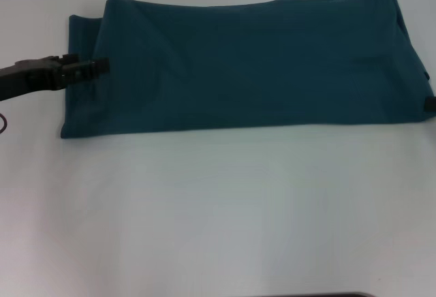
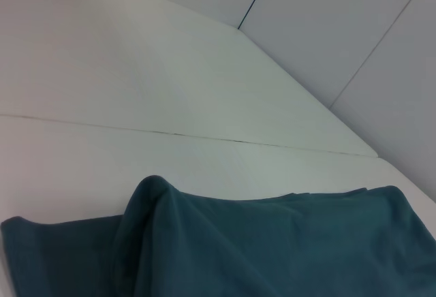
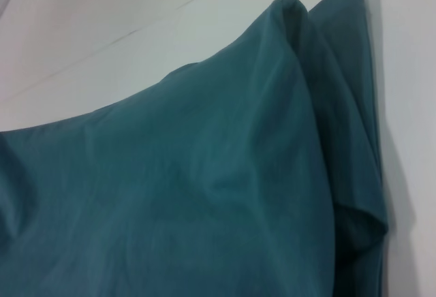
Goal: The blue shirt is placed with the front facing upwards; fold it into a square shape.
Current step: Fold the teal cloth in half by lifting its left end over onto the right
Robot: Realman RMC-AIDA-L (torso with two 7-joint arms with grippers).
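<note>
Dark teal-blue cotton T-shirt (image 1: 252,65) lying on white table (image 1: 218,208), folded lengthwise into a wide horizontal band across the far half of the surface. Plain fabric facing up; no lettering visible. Near edge of the band straight and flat, running almost the full width of the head view. Upper layer set slightly inward from the lower layer at the robot's left end, leaving a narrow strip of lower fabric exposed there.

Left gripper (image 1: 102,66) at the left end of the shirt, black fingers reaching in over the exposed strip, tips at the edge of the upper layer. Fingers close together, narrow; hold on fabric not determinable. Left wrist view: folded edge of shirt (image 2: 259,242) raised in a soft ridge, bare table (image 2: 136,72) beyond with a thin seam line across it.

Right gripper (image 1: 429,104) only partly in frame at the right edge of the head view, a dark tip just at the shirt's right end; opening not determinable. Right wrist view: shirt (image 3: 204,174) filling most of the frame, layered folds bunched along one edge, white table (image 3: 102,11) past it.
</note>
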